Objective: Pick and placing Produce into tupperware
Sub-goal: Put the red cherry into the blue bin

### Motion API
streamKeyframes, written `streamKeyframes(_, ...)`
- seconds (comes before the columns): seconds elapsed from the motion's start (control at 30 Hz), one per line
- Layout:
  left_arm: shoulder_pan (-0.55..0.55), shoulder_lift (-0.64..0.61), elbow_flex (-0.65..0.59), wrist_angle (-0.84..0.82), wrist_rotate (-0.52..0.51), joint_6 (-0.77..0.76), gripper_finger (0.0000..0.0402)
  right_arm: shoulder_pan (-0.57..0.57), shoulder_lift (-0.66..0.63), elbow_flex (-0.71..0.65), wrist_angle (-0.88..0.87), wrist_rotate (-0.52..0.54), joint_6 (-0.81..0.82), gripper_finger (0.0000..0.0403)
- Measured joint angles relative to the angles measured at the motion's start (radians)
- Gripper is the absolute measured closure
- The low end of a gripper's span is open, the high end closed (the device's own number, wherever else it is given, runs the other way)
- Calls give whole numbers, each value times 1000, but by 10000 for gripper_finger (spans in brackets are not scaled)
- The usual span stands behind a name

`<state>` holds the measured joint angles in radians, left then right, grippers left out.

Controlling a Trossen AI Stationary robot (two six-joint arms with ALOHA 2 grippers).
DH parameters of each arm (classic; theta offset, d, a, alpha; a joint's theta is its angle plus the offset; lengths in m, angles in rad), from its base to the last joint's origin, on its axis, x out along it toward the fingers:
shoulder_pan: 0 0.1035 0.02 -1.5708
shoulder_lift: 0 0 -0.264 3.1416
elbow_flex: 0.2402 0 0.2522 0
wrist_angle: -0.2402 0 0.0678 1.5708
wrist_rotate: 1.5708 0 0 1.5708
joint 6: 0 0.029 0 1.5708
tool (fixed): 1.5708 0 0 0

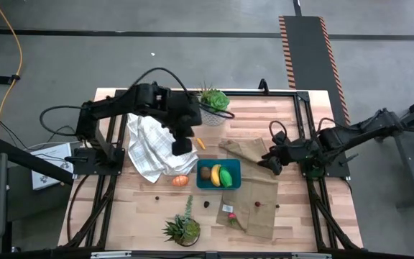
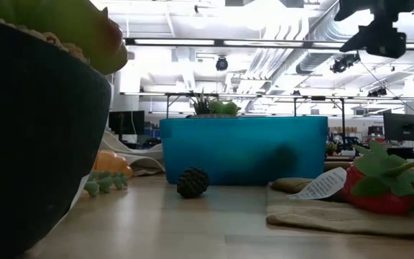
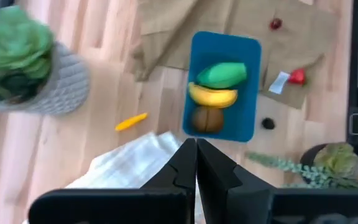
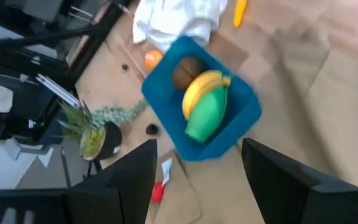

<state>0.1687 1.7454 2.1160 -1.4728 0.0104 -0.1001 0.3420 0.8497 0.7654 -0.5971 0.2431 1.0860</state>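
The teal-blue tupperware [image 1: 235,166] sits at the table's middle, partly on the tan cloth. It holds a brown round piece [image 1: 205,173], a yellow banana [image 1: 215,175] and a bright green piece [image 1: 226,176]; they also show in the left wrist view [image 3: 213,95]. An orange round piece [image 1: 180,180] lies on the table left of the tupperware. A small orange piece [image 1: 200,143] lies on its far side. My left gripper [image 1: 182,147] is shut and empty above the white cloth. My right gripper [image 1: 273,167] is open and empty, right of the tupperware [image 4: 241,115].
A crumpled white cloth [image 1: 149,147] lies at the left and a tan cloth [image 1: 254,194] at the right. Potted plants stand at the far middle [image 1: 213,104] and near edge [image 1: 183,229]. A red strawberry [image 1: 228,216] and a dark berry [image 1: 207,203] lie near the front.
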Motion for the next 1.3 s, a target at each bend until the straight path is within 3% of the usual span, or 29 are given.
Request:
streamKeyframes(0.3, 77, -212, -137, -27, -7, 21, 400, 137, 171, 0, 107, 13, 222, 177)
streamKeyframes(0.57, 93, -524, -485, 172, -11, -54, 400, 215, 292, 14, 201, 66, 411, 176)
streamKeyframes(0.77, 94, -739, -781, 309, 0, -170, 399, 271, 392, 213, -103, 30, 537, 187)
streamKeyframes(0.93, 93, -856, -953, 382, 24, -255, 401, 305, 506, 400, -370, -52, 665, 196)
streamKeyframes(1.13, 93, -928, -1075, 429, 50, -298, 399, 317, 654, 527, -505, -128, 888, 196)
streamKeyframes(1.3, 93, -933, -1116, 429, 50, -306, 400, 304, 765, 565, -517, -200, 960, 196)
